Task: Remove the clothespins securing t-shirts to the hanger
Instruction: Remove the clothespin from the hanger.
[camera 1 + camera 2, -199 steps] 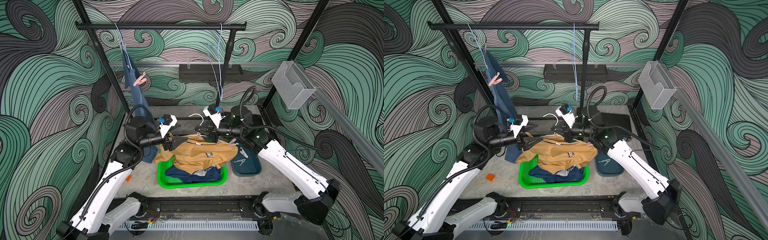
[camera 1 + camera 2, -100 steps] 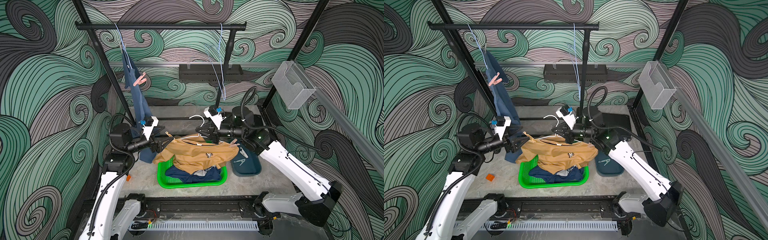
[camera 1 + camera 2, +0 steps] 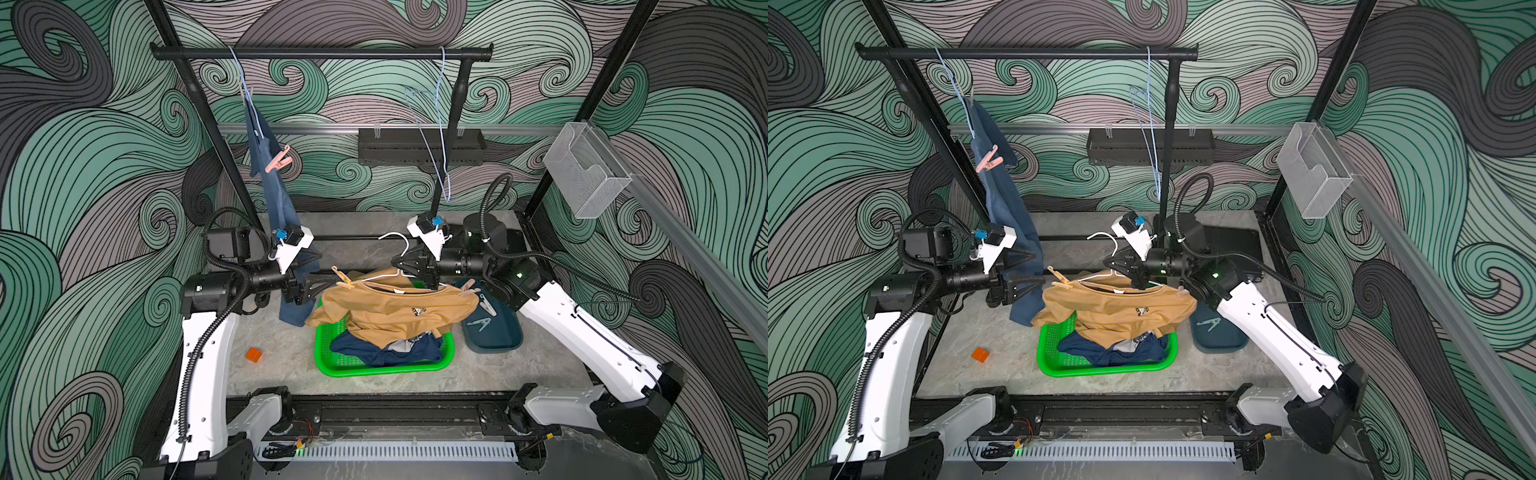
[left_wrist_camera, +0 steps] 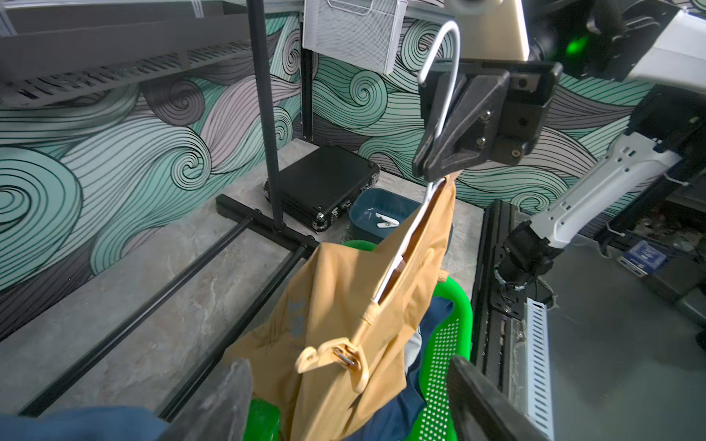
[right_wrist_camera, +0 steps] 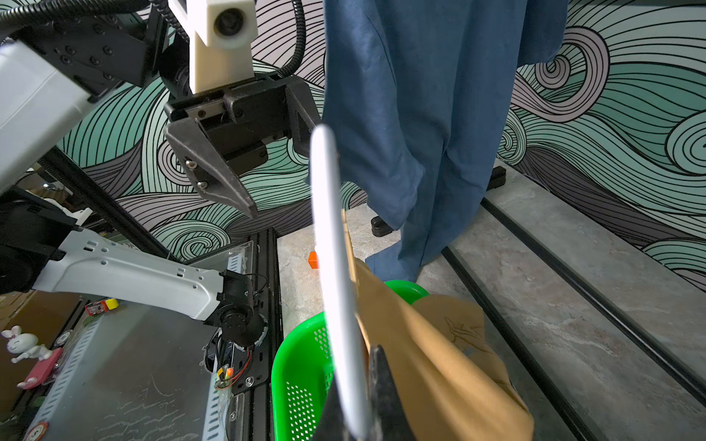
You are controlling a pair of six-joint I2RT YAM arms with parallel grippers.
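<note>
**A:** Right tool?
**B:** Right tool [image 3: 397,266] has its jaws together, clamped on the wire neck of the white hanger [image 5: 332,267] just under the hook. The hanger is held above the green basket [image 3: 376,371].

**A:** What's on it?
**B:** The mustard t-shirt [image 3: 395,311], draped, with its lower part sagging into the basket over the navy t-shirt [image 3: 384,355]. There are two pegs on it. The tan clothespin [image 4: 336,357] sits on the shoulder nearer the left arm, and the pinkish clothespin [image 3: 467,287] on the opposite shoulder.

**A:** Left tool?
**B:** Left tool [image 3: 318,272] has its fingers wide apart and nothing held. The tips are level with the tan clothespin and just beside it. In the left wrist view the peg sits just ahead of the gap between the two fingers. Contact cannot be told.

**A:** Third shirt?
**B:** The blue t-shirt [image 3: 276,195] hangs from the black rail [image 3: 316,53], behind the left tool. The pink clothespin [image 3: 277,160] is clipped on near its top.

**A:** Anything off already?
**B:** The loose clothespins [image 3: 478,323] lie in the dark teal tray [image 3: 498,343], on the desk [image 3: 282,353] beside the basket and partly under the right arm. An orange block [image 3: 253,354] sits on the desk near the left arm.
</note>
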